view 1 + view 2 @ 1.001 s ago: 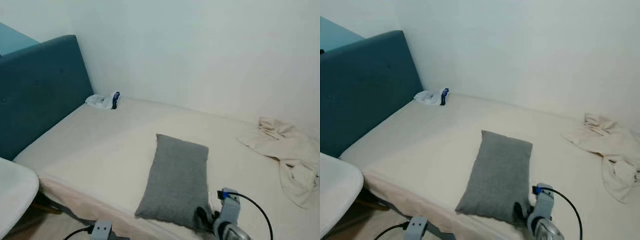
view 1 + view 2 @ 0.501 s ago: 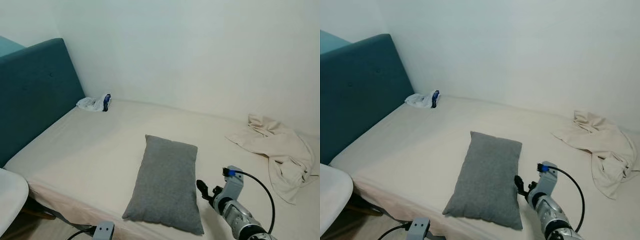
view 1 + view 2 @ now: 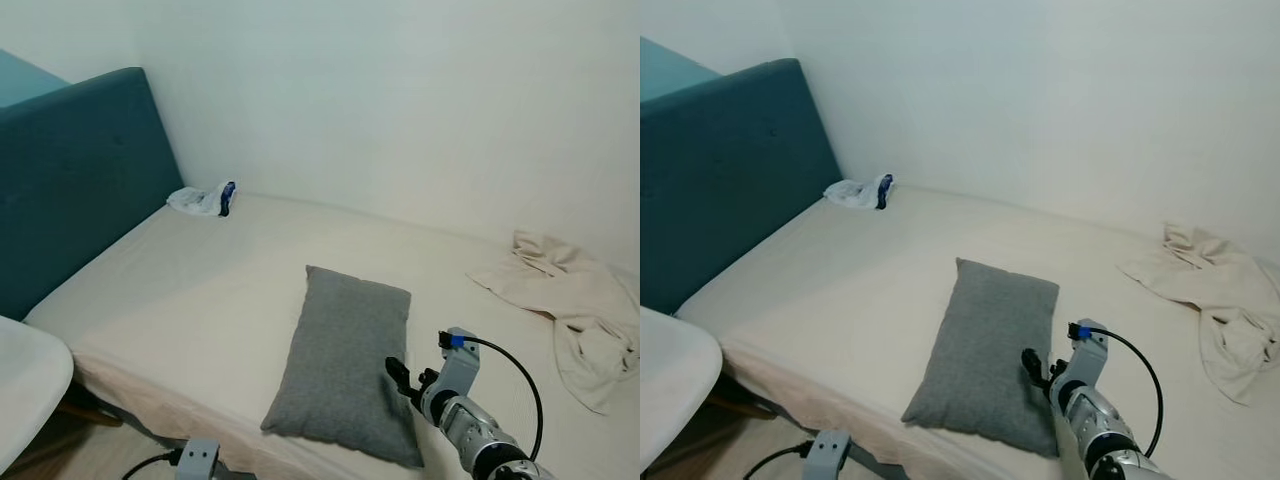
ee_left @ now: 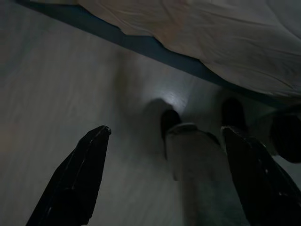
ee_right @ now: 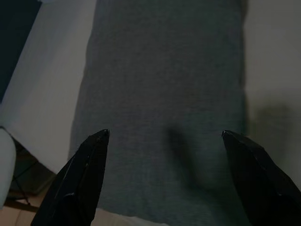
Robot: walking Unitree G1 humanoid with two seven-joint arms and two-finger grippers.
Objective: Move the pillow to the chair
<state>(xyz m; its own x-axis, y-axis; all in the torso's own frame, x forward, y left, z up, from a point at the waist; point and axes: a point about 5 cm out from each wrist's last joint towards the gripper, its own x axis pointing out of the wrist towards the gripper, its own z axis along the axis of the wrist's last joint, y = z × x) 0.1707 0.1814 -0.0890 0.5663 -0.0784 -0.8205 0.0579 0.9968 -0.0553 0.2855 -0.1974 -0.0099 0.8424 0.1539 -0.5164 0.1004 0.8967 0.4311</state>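
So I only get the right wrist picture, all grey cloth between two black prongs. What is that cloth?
Observer: A grey pillow lying flat on a cream bed; the right gripper hangs open over its near right part.
Operator: Is a chair anywhere?
Observer: A white chair stands at the robot's left, beside the bed's near corner.
Operator: And the other arm?
Observer: The left gripper hangs low and open, pointing at the floor by the bed's edge.
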